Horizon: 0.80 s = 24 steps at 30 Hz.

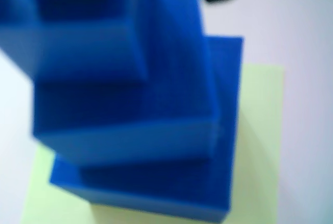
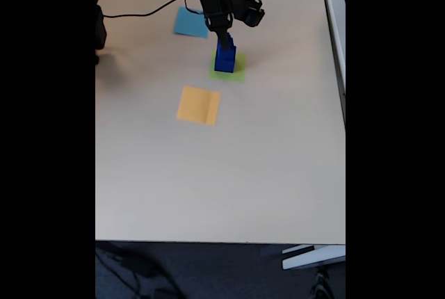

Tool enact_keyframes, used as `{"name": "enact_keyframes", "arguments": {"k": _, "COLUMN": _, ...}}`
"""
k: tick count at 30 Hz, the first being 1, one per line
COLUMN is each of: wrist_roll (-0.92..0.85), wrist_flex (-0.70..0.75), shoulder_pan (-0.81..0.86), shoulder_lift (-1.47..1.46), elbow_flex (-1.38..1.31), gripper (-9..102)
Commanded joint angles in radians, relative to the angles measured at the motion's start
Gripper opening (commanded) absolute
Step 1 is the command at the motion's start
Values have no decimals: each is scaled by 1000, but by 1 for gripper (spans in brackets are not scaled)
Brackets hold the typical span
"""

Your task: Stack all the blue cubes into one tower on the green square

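On the flat light-green paper square [image 2: 236, 73] stands the stepped dark-blue cube tower [image 2: 224, 55]; black gripper [image 2: 224, 35] at its top, jaw state unclear. Likely final placement; next, release and lift straight up.

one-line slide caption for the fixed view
SO-100 arm's gripper at the top of the blue tower on the green square, light-blue and orange-yellow squares nearby.

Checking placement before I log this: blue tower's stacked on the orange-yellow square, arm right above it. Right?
Not quite. In the fixed view the tower stands on the green square; the orange-yellow square lies bare, nearer the camera. The arm is right above the tower, as you said.
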Motion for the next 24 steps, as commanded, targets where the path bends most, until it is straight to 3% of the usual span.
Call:
{"name": "enact_keyframes", "arguments": {"k": 1, "wrist_roll": 9, "wrist_flex": 5, "shoulder_pan": 3, "shoulder_lift": 17, "elbow_flex": -61, "gripper": 18}}
{"name": "enact_keyframes", "arguments": {"k": 24, "wrist_roll": 6, "wrist_flex": 34, "shoulder_pan": 12, "shoulder_lift": 12, "elbow_flex": -86, "gripper": 18}}
